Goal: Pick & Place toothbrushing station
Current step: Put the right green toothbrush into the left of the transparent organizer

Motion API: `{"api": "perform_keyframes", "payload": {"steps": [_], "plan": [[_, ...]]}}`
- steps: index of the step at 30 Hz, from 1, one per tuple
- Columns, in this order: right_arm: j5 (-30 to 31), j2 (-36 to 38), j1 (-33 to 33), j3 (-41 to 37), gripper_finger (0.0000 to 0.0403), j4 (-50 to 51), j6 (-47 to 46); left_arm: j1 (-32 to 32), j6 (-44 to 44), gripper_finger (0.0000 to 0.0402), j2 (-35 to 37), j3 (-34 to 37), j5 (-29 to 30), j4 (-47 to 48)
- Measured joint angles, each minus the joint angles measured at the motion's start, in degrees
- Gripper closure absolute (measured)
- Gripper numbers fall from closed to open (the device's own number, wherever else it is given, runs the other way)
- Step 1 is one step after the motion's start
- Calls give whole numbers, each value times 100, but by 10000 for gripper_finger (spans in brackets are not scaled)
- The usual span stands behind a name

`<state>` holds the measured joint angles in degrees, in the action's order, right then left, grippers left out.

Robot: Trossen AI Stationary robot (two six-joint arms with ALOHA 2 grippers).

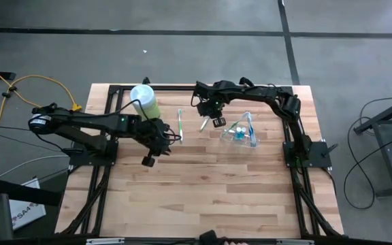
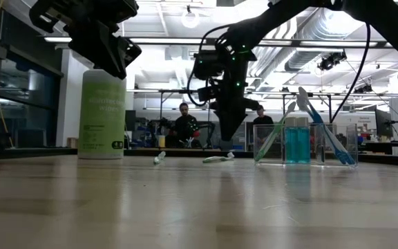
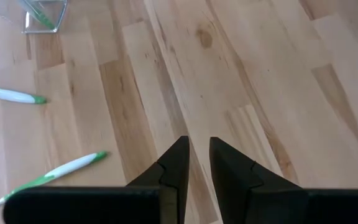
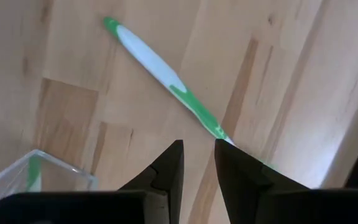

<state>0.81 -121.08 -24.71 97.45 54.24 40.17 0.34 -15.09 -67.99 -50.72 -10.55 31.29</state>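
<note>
The tabletop [image 1: 203,197] is pale wood in glued strips with visible grain and knots. The toothbrushing station [image 1: 239,134], a small clear colourless plastic holder with flat walls, stands right of centre toward the far edge, holding upright toothbrushes and a blue item. The low view shows its see-through walls and leaning brushes; the high view also shows what is inside. A pale-green cylindrical bottle [image 1: 143,101] with a white cap stands at the far left. Two green-and-white toothbrushes lie flat between bottle and station: the left toothbrush [image 1: 180,123] and the right toothbrush [image 1: 203,124]. My right arm reaches in from the right edge, wrist turned down, with my right gripper [image 4: 197,163] low over the right toothbrush, just left of the station; its jaws stand slightly apart and hold nothing. My left arm extends from the left edge, my left gripper [image 3: 199,163] raised above bare wood near the left toothbrush; its jaws are narrowly parted and empty.
</note>
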Motion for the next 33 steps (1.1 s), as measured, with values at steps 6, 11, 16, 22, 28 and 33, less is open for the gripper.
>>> {"api": "perform_keyframes", "payload": {"steps": [6, 11, 16, 22, 28, 33], "plan": [[184, 0, 115, 0, 320, -10, -338, 0, -92, 345, -2, 0, 11, 0], [397, 0, 249, 0, 320, -47, 938, 0, -70, 345, -2, 0, 11, 0], [476, -11, 371, 0, 320, -194, 1806, 0, -9, 345, -2, 0, 11, 0], [535, -13, 424, 0, 320, -184, 1968, 0, -14, 345, -4, 0, 9, -2], [568, -13, 590, 0, 320, -230, 1029, 0, -97, 345, -4, 0, 9, -2], [513, 18, 617, 0, 320, -201, -399, 0, -99, 345, -4, 0, 9, -2]]}}
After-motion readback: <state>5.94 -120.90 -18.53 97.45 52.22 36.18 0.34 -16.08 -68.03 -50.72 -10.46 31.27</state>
